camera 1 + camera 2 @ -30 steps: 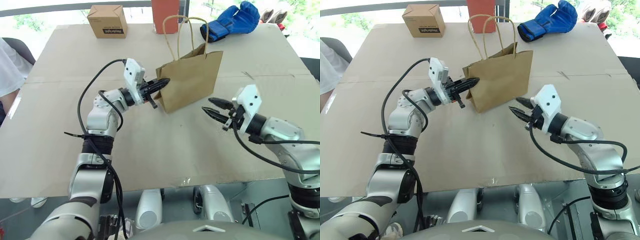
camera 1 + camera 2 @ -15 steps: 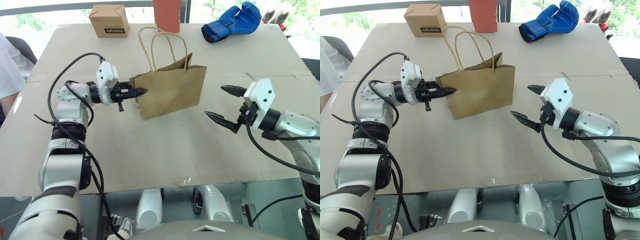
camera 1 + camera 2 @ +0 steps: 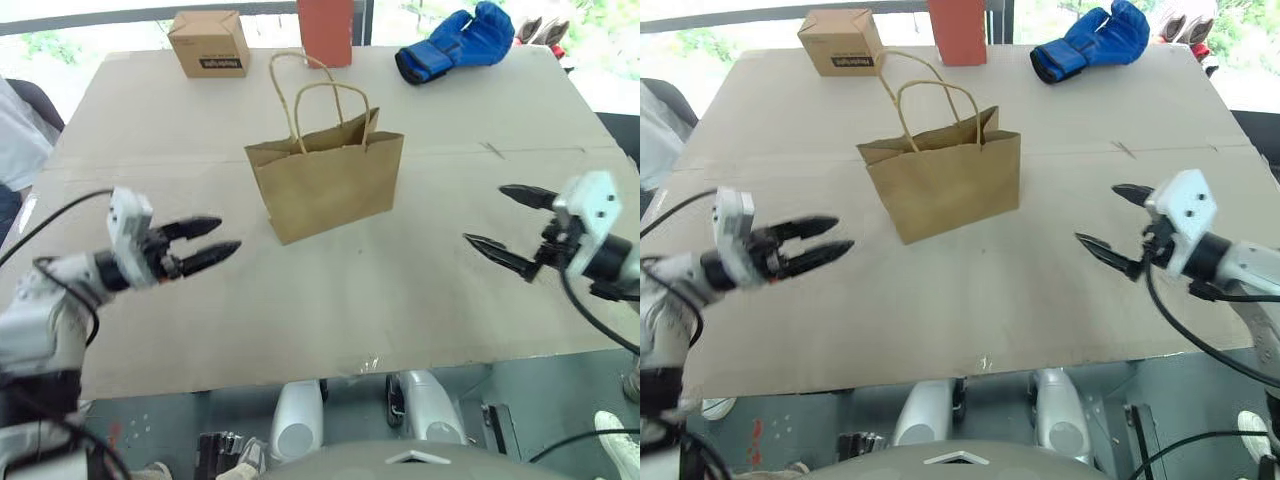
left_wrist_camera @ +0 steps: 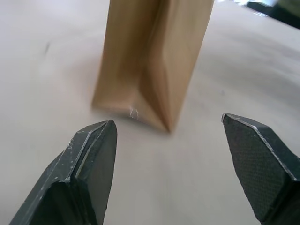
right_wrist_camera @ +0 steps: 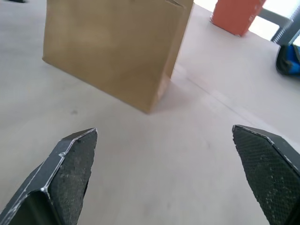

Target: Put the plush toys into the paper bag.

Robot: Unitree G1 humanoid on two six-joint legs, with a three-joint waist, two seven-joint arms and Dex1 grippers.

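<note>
The paper bag stands upright in the middle of the table with both loop handles raised; its inside cannot be seen. The plush toys are hidden or out of view. To the bag's left, my left gripper is open and empty, pointing toward the bag with a clear gap between them. In the left wrist view the bag's narrow side stands beyond the spread fingers. My right gripper is open wide and empty at the bag's right, well apart from it, and the bag shows ahead of its fingers.
A small cardboard box with a black label, a red-orange box and a blue boxing glove line the table's far edge. A person's white sleeve is at the left edge.
The left gripper dragged the bag leftward by its edge, let go, opened, and drew back to the left and nearer. The right gripper opened wider and swung out to the right.
</note>
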